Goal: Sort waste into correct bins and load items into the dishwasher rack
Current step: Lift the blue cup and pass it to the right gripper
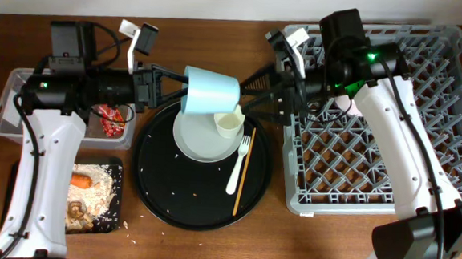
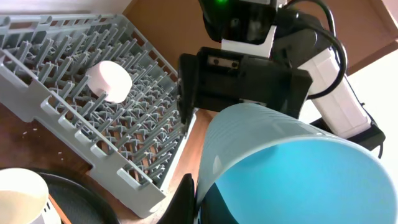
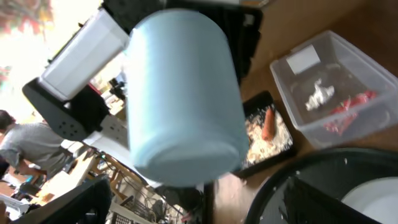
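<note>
My left gripper (image 1: 177, 90) is shut on the rim of the small blue cup (image 1: 211, 93) and holds it on its side above the round black tray. In the left wrist view the fingers (image 2: 196, 202) pinch the cup wall (image 2: 292, 168). My right gripper (image 1: 249, 97) is open, its fingers to either side of the cup's base (image 3: 180, 93), not touching it that I can see; in its own wrist view the gripper (image 3: 205, 205) is spread wide. The cream cup (image 1: 229, 123) stands on the grey-green plate (image 1: 194, 139). The fork (image 1: 240, 158) and chopsticks (image 1: 244, 177) lie beside them. The pale bowl (image 2: 109, 81) sits in the rack (image 1: 390, 155).
The clear tub (image 1: 16, 100) at the left holds the red wrapper (image 1: 111, 120) and white tissue (image 3: 320, 93). The shallow black tray (image 1: 113, 219) holds the carrot (image 1: 81, 181) and food scraps (image 1: 90, 201). The big round black tray (image 1: 155, 189) lies between the bins and the rack.
</note>
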### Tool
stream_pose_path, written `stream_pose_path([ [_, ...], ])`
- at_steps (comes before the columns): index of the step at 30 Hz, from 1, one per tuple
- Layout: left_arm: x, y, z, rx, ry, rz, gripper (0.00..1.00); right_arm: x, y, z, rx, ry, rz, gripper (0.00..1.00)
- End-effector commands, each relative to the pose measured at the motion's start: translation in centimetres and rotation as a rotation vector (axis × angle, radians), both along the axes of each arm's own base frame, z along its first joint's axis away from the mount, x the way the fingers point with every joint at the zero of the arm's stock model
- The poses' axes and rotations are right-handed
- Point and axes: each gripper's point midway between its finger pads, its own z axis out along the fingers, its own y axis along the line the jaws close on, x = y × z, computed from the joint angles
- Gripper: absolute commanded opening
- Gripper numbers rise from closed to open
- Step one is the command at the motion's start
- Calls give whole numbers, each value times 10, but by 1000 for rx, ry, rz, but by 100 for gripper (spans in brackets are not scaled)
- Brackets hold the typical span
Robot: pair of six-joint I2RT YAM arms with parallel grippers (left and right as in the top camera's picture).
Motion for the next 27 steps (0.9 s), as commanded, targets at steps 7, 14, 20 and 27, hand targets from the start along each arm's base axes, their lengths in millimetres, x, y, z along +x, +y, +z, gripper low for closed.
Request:
stream_pose_path([
  [7,1,-2,0,4,-34,-11,0,-24,30,21,129,-104,143,72],
  [14,7,1,-14,63,0,35,0,-21,32,23,141,-147,144,73],
  [20,7,-12,-24,127,-2,36,0,-20,32,23,142,-152,145,37],
  [27,34,15,-64,385,19,234,50,-9,30,12,76,-186,97,37],
])
